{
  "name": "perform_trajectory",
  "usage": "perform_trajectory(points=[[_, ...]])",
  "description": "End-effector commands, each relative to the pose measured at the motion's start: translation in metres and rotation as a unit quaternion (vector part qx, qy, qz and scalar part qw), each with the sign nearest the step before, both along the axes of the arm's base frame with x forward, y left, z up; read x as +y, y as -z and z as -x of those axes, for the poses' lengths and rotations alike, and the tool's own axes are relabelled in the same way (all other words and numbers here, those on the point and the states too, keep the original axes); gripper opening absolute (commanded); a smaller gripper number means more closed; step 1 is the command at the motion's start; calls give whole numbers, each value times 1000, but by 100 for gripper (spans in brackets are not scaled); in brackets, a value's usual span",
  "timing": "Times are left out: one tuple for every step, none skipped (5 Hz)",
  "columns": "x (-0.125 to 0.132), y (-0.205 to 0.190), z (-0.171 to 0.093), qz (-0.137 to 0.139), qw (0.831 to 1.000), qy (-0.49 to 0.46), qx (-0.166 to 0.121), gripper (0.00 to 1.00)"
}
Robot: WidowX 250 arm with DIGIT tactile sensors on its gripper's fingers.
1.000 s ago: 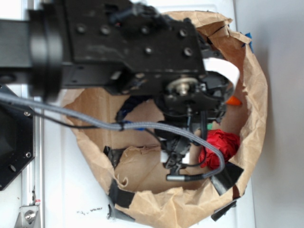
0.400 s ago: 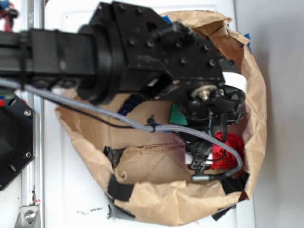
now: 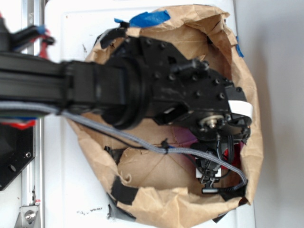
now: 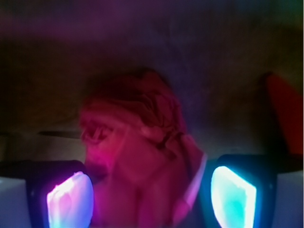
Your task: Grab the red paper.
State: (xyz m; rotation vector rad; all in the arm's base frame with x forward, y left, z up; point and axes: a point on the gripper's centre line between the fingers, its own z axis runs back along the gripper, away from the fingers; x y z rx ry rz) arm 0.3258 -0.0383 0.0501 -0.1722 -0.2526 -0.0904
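Crumpled red paper (image 4: 142,156) between glowing fingers (image 4: 70,199) of gripper (image 4: 152,199).

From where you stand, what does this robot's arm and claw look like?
The arm is matte black, blocky, dotted with round screw heads, with a silvery hub at the wrist. A grey braided cable trails along it, cinched by a black tie. In the wrist view the gripper has two dark fingers whose glossy pads glow pink and cyan.
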Motion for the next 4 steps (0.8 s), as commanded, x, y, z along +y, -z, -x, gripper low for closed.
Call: perform_trajectory(points=[[-19, 1, -23, 2, 1000, 10, -23, 24], [-13, -1, -21, 1, 1000, 3, -25, 0], [-5, -12, -13, 6, 1000, 11, -20, 0], [14, -35, 11, -13, 1000, 15, -8, 0]])
